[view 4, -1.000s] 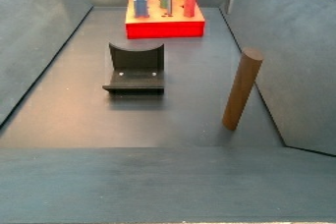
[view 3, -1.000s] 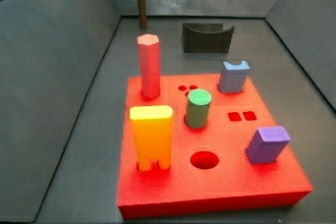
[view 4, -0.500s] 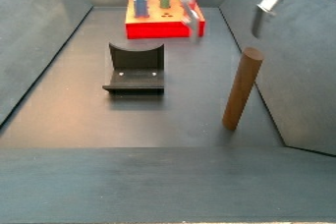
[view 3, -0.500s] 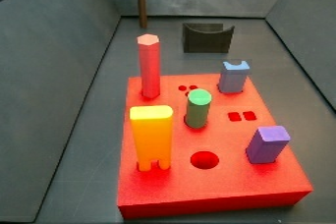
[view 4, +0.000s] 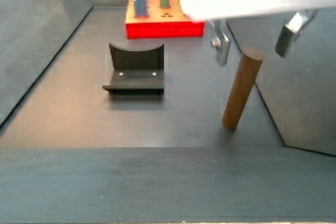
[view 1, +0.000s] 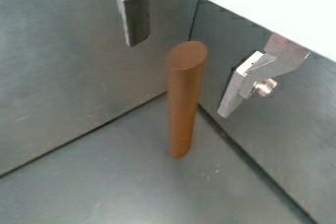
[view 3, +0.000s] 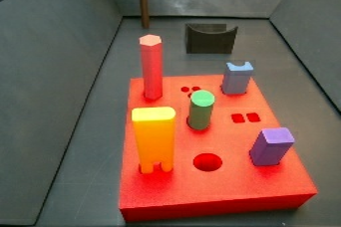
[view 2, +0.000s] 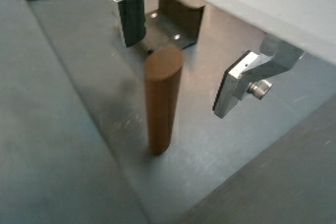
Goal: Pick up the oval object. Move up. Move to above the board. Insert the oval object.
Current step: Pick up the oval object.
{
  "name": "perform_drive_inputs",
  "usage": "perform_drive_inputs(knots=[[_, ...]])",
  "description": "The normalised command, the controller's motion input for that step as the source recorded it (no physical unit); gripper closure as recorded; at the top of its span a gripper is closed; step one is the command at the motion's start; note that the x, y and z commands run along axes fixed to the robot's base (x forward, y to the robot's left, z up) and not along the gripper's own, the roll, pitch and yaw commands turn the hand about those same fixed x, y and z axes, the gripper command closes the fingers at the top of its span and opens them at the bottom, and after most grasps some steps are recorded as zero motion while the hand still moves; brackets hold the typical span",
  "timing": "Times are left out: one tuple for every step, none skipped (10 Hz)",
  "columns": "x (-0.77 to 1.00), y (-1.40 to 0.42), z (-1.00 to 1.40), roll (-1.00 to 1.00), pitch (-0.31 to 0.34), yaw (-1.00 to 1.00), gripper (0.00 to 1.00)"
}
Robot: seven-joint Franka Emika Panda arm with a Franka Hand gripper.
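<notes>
The oval object [view 1: 186, 100] stands upright on the desk [view 4: 144, 120], its long axis vertical, hard by one side wall and well away from the board [view 3: 220, 156], which sits at the opposite end. In both wrist views the gripper [view 1: 197, 56] hovers above the peg with its fingers [view 1: 136, 17] spread wide apart and holding nothing. The peg's rounded top lies roughly between the two fingers and a little below their tips, so neither pad touches it yet. In a side view the gripper [view 4: 256, 43] sits right over the peg's top [view 4: 250, 59].

The coming move turns on one thing: the peg lies straight down from the gap between the fingers, so a plain vertical descent looks enough to bracket it, then a squeeze across its slender sides. I judge the task to be at its first step, the pick not yet made.

Room is tight on one side: the wall [view 4: 305, 90] runs just beside the peg, and the finger [view 2: 243, 81] nearest it has little margin, so a sideways drift could nudge the peg over. Towards the fixture [view 4: 134, 68] and the middle of the desk the floor is open. The way up is free, and the path to the board passes beside the fixture, which sits low
</notes>
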Motion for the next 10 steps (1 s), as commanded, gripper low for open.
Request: perform_drive_inputs(knots=[[0.08, 0.25, -0.42, -0.11, 0.000, 0.08, 0.00], [0.03, 0.14, -0.48, -0.16, 0.000, 0.02, 0.00], [0.00, 0.00, -0.40, -0.10, -0.006, 0.09, 0.00], [0.00, 0.00, -0.28, -0.13, -0.034, 0.09, 0.00], [-0.05, 0.00, -0.21, -0.13, -0.077, 0.08, 0.00], [-0.13, -0.01, -0.03, -0.03, -0.106, 0.00, 0.00], [-0.01, 0.00, -0.02, 0.00, -0.044, 0.01, 0.00], [-0.07, 0.00, 0.00, 0.00, 0.000, -0.07, 0.00], [0.00, 0.00, 0.00, 0.00, 0.000, 0.00, 0.00], [0.00, 0.00, 0.00, 0.00, 0.000, 0.00, 1.00]])
